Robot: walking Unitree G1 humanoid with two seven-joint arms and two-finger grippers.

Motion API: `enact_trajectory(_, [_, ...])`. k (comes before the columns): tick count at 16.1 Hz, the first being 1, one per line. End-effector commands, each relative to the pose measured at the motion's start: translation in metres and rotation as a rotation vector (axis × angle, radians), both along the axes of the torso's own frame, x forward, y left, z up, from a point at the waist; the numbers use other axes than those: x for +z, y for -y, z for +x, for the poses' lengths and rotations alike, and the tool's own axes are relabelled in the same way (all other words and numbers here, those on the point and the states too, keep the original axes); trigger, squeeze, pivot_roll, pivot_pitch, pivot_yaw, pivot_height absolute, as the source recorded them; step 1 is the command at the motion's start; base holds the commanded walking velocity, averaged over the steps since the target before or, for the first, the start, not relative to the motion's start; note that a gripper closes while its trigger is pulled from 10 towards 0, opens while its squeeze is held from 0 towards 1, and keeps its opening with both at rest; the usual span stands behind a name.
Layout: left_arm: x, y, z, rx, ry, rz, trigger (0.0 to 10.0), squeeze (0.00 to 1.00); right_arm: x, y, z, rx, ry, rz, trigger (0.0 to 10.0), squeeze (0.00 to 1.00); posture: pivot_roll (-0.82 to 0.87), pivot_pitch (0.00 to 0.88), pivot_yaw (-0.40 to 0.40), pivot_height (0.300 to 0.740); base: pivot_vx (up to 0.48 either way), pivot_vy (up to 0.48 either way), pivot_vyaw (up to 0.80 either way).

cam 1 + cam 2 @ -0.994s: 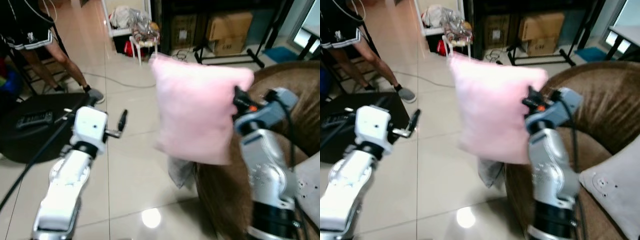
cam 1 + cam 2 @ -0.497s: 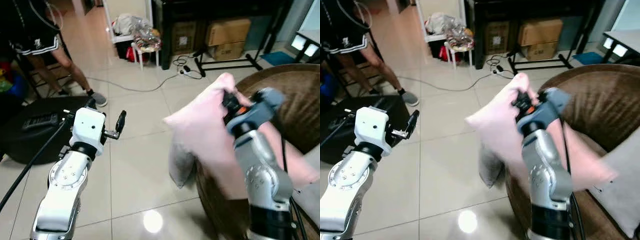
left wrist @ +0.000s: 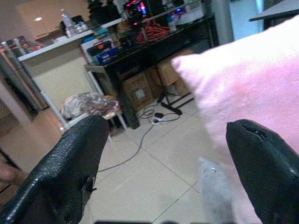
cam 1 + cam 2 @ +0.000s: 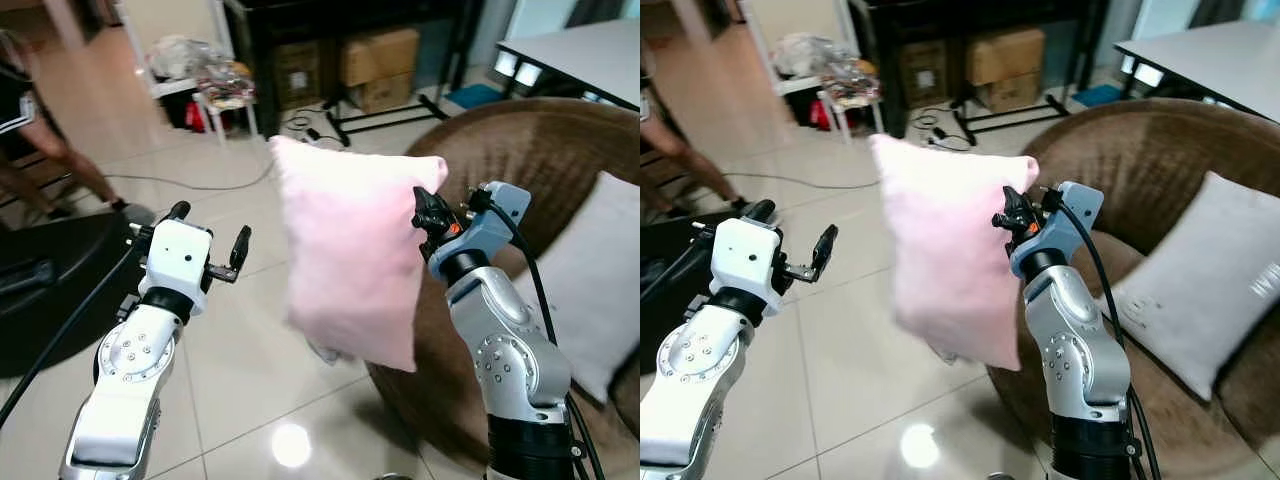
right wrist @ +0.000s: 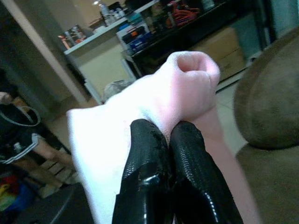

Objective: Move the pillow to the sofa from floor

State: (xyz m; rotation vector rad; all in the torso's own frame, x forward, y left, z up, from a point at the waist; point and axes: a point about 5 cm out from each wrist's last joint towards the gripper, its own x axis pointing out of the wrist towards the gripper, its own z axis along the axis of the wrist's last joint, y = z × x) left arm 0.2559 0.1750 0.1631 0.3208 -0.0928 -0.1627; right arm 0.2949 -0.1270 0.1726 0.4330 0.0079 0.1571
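Right, left eye view first: I've got the pink pillow (image 4: 352, 255) hanging mid-frame, off the floor, pinched at its upper right corner by the right gripper (image 4: 428, 214), fingers clamped together on the fabric. The brown sofa (image 4: 545, 165) takes up the right side of the frame, w/ a grey cushion (image 4: 590, 290) leaning on it at right edge. Pillow hangs just left of the sofa's front, over the tiled floor (image 4: 240, 340). Left gripper (image 4: 207, 232) sits left of centre, fingers apart, holding nothing. A person's leg (image 4: 50, 165) shows at upper left; boxes (image 4: 378, 65) under a dark table at top centre.

Right eye view: same scene; pillow is centre, grey cushion right of centre.

Left wrist view: my two black fingers (image 3: 70, 172) stand wide apart at the lower corners, pillow at the right side, a cable (image 3: 140, 140) on the tiles in the middle, boxes behind.

Right wrist view: both fingers pressed together at bottom centre w/ a bunched pillow corner squeezed btwn them; sofa at the right edge.
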Motion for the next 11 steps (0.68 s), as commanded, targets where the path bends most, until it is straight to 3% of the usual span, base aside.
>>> enact_trajectory(1, [-0.0011, -0.001, -0.0008, -0.001, -0.007, 0.013, 10.0, 0.0, 0.0078, -0.0002, 0.0002, -0.011, 0.031, -0.013, 10.0, 0.0, -0.07, 0.0, 0.065, 0.74, 0.0, 0.0, -0.8])
enact_trajectory(11, [0.0006, -0.0039, 0.0003, 0.037, -0.002, 0.003, 10.0, 0.0, 0.0051, 0.0045, 0.0059, -0.07, 0.011, -0.042, 10.0, 0.0, -0.06, 0.0, 0.065, 0.74, 0.0, 0.0, -0.8])
